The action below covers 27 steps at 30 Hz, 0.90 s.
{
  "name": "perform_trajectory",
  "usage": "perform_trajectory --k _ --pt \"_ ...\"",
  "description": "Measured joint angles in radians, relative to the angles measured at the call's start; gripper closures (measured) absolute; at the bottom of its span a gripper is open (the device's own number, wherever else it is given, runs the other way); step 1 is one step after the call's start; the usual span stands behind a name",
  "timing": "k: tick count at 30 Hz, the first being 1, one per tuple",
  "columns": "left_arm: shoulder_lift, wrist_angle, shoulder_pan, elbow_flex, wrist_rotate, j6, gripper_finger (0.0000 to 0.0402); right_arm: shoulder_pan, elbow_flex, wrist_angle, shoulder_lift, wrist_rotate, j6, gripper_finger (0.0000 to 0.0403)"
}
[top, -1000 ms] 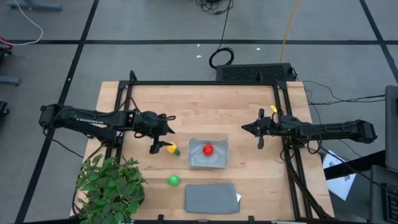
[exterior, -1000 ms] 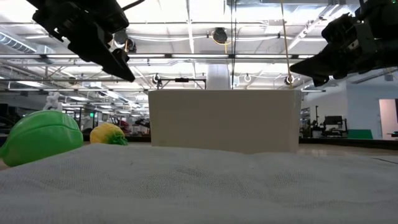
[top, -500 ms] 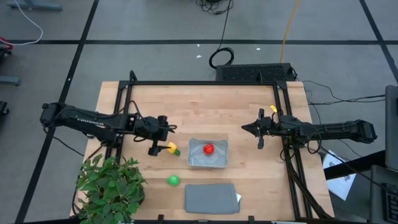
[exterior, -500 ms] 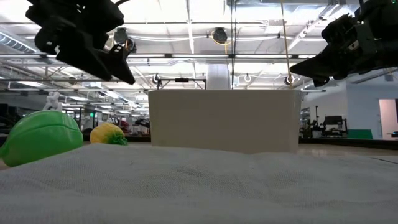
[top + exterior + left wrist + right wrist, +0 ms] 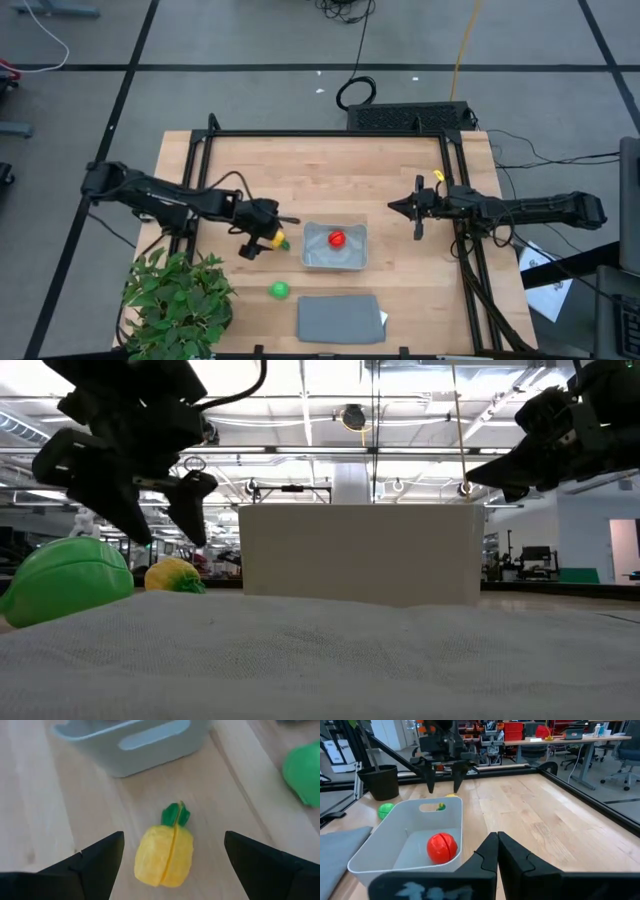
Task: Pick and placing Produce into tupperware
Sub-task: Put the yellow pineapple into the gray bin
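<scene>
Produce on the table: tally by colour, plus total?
Red: 1, the red piece, in the tupperware.
Yellow with green tip: 1, the yellow piece, on the wood between the left gripper's open jaws.
Green: 1, the green piece, on the wood.
Total: 3.

left gripper (image 5: 163,510) spread above yellow piece (image 5: 174,575) | tupperware (image 5: 360,553) (right of it)

Count: three toy produce pieces — one red (image 5: 335,239), one yellow with green tip (image 5: 276,240), one green (image 5: 279,290). One tupperware tray (image 5: 313,258). One grey folded cloth. One leafy plant (image 5: 177,300). Two arms, so two grippers: left gripper (image 5: 258,236), right gripper (image 5: 397,208).
</scene>
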Motion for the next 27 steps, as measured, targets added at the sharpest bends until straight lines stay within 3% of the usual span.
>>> perform_trajectory --k 8,27 --pt "0.072 -0.03 -0.032 0.049 -0.065 0.159 0.0055 0.0 0.0 0.003 0.009 0.0 -0.002 0.0403" --pt "0.132 -0.056 0.009 0.06 -0.052 0.121 0.0055 0.0 0.0 0.004 0.021 0.0 -0.006 0.0403"
